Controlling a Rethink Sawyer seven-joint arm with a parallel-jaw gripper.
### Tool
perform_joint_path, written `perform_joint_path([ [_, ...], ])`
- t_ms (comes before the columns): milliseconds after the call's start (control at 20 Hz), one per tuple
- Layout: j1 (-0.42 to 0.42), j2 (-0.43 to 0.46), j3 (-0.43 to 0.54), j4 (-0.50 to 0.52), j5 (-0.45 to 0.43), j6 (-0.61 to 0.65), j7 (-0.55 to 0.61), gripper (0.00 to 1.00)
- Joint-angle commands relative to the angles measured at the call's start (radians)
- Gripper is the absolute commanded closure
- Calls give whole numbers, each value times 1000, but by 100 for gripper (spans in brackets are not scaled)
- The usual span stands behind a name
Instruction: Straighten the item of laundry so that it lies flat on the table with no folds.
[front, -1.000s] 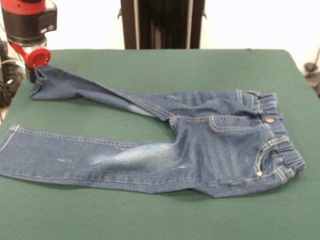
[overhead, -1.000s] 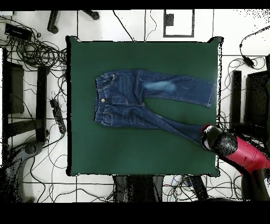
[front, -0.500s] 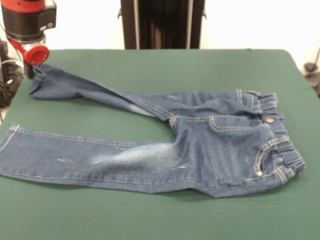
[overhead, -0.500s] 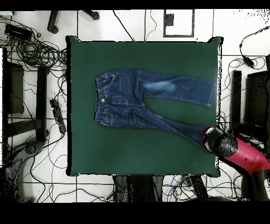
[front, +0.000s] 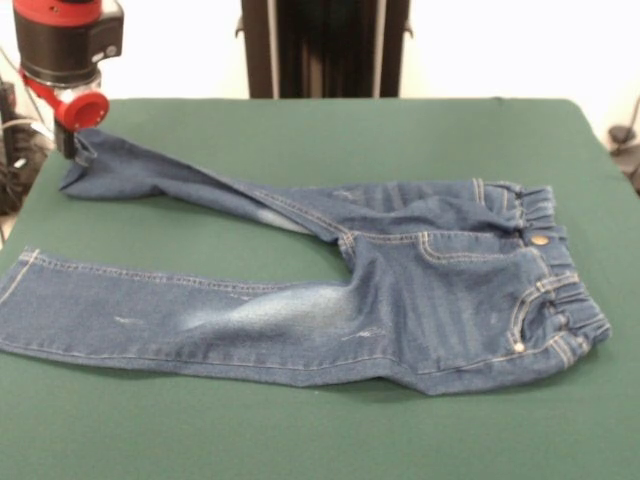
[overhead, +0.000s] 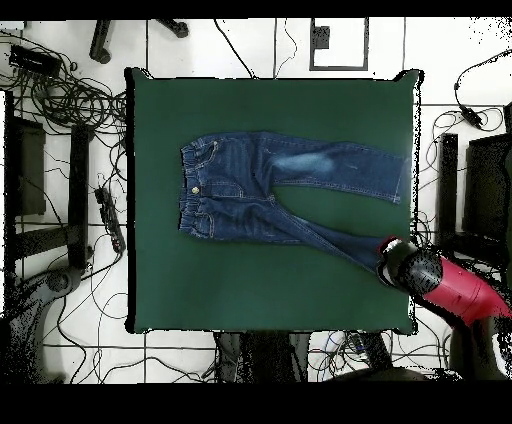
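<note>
Upper left of the frame, the pincer (front: 70, 150) is gripping the hem of the jeans (front: 400, 290), spreading across the green worktop (front: 300, 130); next likely calls for pulling that narrow, twisted leg flat.

The red and black arm (front: 65, 45) hangs upright at the frame's left.

Front camera low, oblique; overhead straight down; both share table (front: 300, 130).
</note>
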Motion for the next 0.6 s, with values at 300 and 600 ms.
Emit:
perform_joint_path([
  [300, 59, 75, 44, -7, 46, 179, 93, 0],
  [600, 56, 72, 46, -16, 40, 199, 88, 0],
])
